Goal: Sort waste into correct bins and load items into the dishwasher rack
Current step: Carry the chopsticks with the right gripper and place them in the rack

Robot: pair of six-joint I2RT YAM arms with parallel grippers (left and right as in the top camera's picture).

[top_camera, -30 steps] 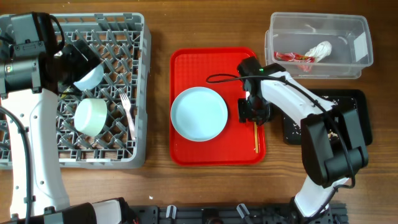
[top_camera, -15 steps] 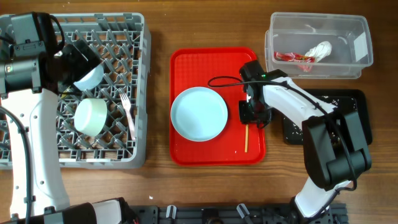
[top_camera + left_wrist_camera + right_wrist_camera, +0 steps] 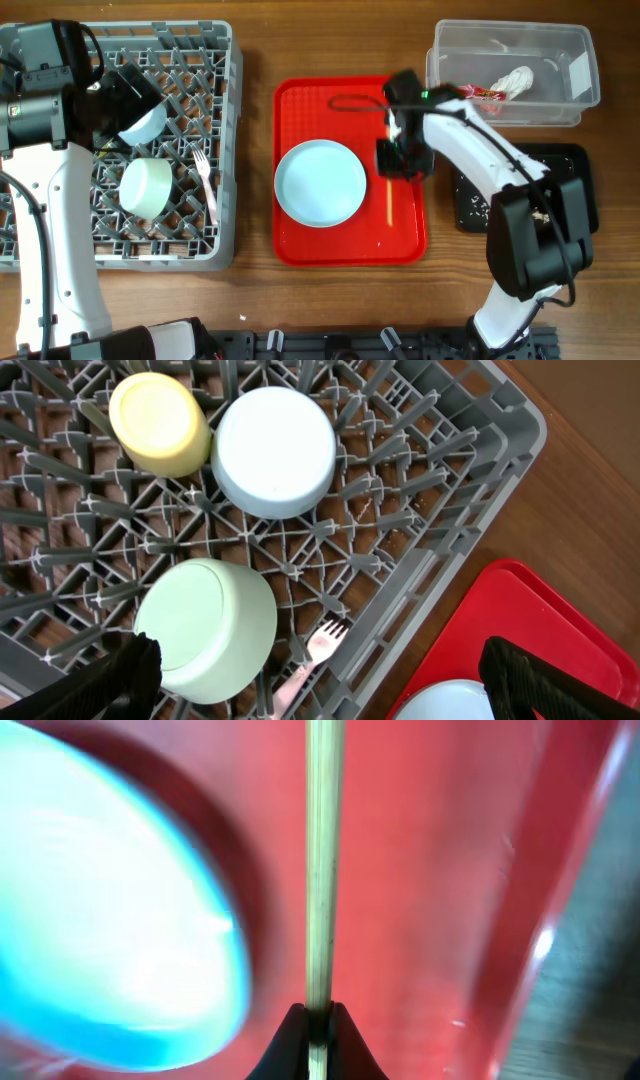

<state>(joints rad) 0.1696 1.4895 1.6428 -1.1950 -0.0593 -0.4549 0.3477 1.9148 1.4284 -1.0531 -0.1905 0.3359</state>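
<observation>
Right gripper (image 3: 318, 1023): we see its jaws closed tight, pinching a thin wooden stick (image 3: 322, 860) partway along; from above, the stick runs toward 6 o'clock from the gripper.
Red tray (image 3: 350, 88): it lies under the stick; we cannot tell whether the stick touches it.
Plate (image 3: 320, 183): it sits on the red tray, just beside the stick at its 9 o'clock.
Black tray (image 3: 570, 160): it is at 3 o'clock of the red tray, with white scraps (image 3: 475, 205) in it.
Tub (image 3: 575, 50): it is at 1 o'clock of the right gripper and holds the napkin (image 3: 515, 80) and the wrapper (image 3: 480, 93).
Left gripper (image 3: 320, 665): we see its jaws spread wide and holding nothing, above the rack (image 3: 440, 450).
Rack contents: a pale-green bowl (image 3: 205, 630) and a pale-blue bowl (image 3: 275, 450), both upside down. The cup (image 3: 160, 422) is at 9 o'clock of the blue bowl, and the fork (image 3: 315, 650) at 3 o'clock of the green one.
</observation>
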